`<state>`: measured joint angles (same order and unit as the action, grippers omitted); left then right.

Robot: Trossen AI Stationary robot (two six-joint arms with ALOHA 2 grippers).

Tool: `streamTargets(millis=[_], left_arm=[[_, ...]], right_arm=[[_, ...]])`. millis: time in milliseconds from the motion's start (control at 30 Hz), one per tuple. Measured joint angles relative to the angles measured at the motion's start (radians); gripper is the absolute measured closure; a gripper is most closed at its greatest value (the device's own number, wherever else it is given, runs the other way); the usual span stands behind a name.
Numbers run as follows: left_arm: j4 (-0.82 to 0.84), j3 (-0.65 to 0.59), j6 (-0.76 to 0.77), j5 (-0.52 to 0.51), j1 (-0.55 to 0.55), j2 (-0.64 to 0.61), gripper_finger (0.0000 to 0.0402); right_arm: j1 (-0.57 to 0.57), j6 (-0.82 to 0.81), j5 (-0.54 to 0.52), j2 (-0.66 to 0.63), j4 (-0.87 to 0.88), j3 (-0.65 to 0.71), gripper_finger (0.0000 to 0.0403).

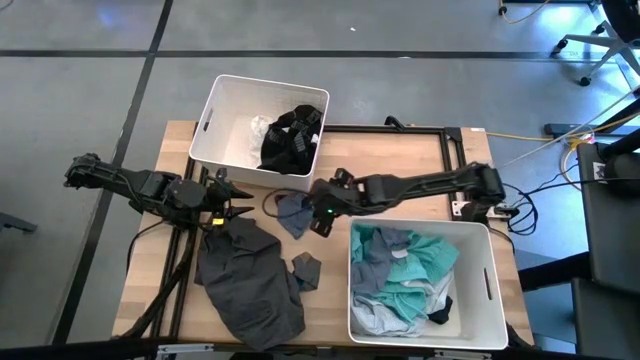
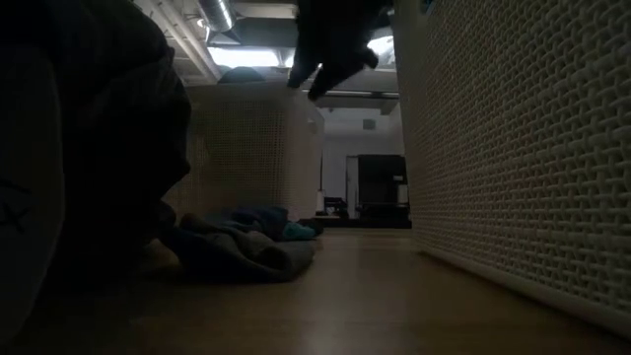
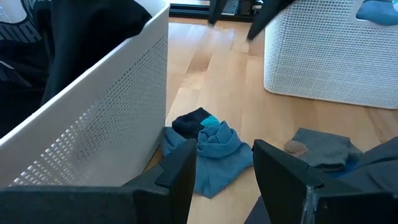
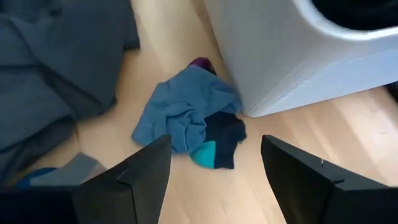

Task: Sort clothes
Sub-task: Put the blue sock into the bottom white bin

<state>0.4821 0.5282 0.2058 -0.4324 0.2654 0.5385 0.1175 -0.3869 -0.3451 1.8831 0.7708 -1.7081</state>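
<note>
**Right pincer open above the small blue garment**

The right pincer (image 1: pixel 318 212) hangs over the middle of the wooden surface (image 1: pixel 400 170), just beside a small crumpled blue garment (image 1: pixel 292 213). Its two dark fingers (image 4: pixel 134 177) stand wide apart and hold nothing. In the right wrist view the blue garment (image 4: pixel 186 115) lies on the wood between them, a little ahead, with a dark and a teal piece tucked at its edge.

The left pincer (image 1: pixel 232 210) is at the left side of the surface, its fingers (image 3: pixel 180 171) also apart and empty. It points toward the same blue garment (image 3: pixel 214 152).

The blue garment lies close to the wall of the far white bin (image 1: pixel 215 120), touching it or nearly so; I cannot tell which. This bin holds black clothes (image 1: pixel 290 140) and one white piece (image 1: pixel 260 128).

A large dark grey garment (image 1: pixel 245 285) is spread on the near left part of the surface, below the left pincer. A small grey sock (image 1: pixel 305 268) lies at its right edge.

The near white bin (image 1: pixel 495 290) at the right holds teal and pale grey-blue clothes (image 1: pixel 405 275), and one dark item in its corner.
</note>
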Motion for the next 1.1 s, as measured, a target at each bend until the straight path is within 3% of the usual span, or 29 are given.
streamTargets(millis=[367,967,1100], left_arm=[[0.0,0.0,0.0,0.0,0.0,0.0,0.0254],[0.003,0.0,-0.004,0.0,0.0,0.0,0.0254],[0.003,0.0,-0.004,0.0,0.0,0.0,0.0254]], right_arm=[[-0.055,-0.006,0.129,0.14,-0.126,0.0,0.0152],[-0.053,-0.008,0.147,0.337,-0.286,0.0,0.0153],[-0.053,0.003,0.147,0.347,-0.295,0.001,0.017]])
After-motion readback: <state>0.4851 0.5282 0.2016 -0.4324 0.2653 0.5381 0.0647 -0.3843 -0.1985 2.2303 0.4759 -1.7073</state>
